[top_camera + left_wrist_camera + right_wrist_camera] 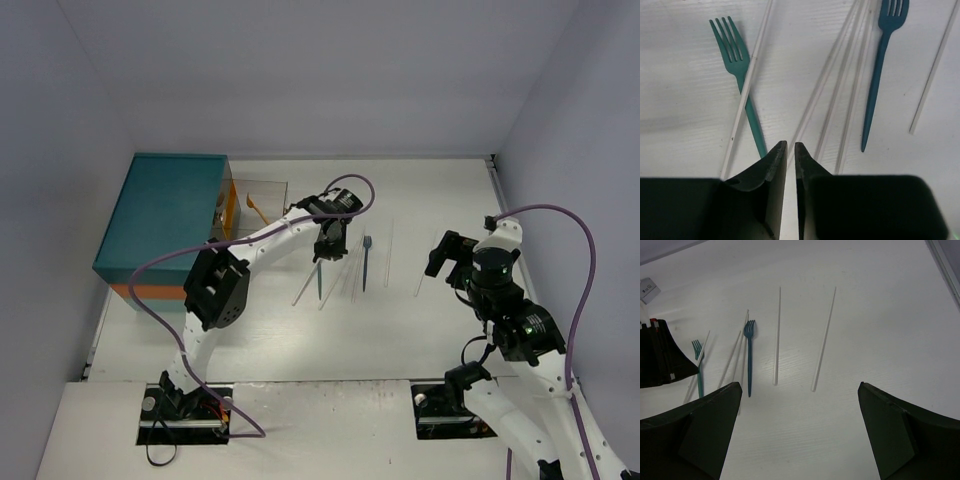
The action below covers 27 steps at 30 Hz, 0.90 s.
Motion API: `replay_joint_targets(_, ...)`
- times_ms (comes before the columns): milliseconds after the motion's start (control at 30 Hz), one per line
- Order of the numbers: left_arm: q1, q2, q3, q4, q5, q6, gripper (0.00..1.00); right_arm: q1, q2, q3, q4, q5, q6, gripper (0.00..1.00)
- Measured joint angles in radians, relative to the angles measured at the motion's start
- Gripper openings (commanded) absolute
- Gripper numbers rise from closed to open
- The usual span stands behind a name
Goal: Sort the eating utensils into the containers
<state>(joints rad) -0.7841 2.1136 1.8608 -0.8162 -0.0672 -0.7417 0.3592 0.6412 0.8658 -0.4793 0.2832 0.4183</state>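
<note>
While L fingers (776,161) press together, R fingers (710,422) spread wide, 1 teal fork (740,75), 1 blue fork (879,65), maybe 6 chopsticks (757,50)

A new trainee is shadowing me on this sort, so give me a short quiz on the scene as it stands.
1. True or false: the right hand is open and empty.
2. How many plastic forks lie on the white table?
3. What crosses the teal plastic fork? A: thin pale chopstick; B: orange spoon; C: brown knife.
Key: 1 true. 2 two, the teal one and the dark blue plastic fork. 3 A.
</note>
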Motion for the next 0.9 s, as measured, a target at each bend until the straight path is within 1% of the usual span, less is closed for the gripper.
replay_joint_targets(67, 0.013, 0.001, 0.000, -0.002, -0.012, -0.007, 0.16, 0.000, -0.003, 0.000, 0.000, 0.000, 0.000, 1.00)
replay_joint_targets(133, 0.034, 0.001, 0.000, -0.002, -0.025, -0.014, 0.17, 0.000, -0.004, 0.000, 0.000, 0.000, 0.000, 1.00)
replay_joint_targets(433, 0.135, 0.033, 0.000, -0.002, -0.060, -0.022, 0.17, 0.000, -0.002, 0.000, 0.000, 0.000, 0.000, 1.00)
replay_joint_targets(667, 0.141, 0.121, 0.000, -0.002, -0.033, -0.028, 0.18, 0.000, -0.001, -0.006, 0.000, 0.000, 0.000, 1.00)
replay_joint_targets(900, 0.130, 0.132, 0.000, 0.000, -0.003, -0.036, 0.19, 0.000, 0.008, -0.007, 0.000, 0.000, 0.000, 1.00)
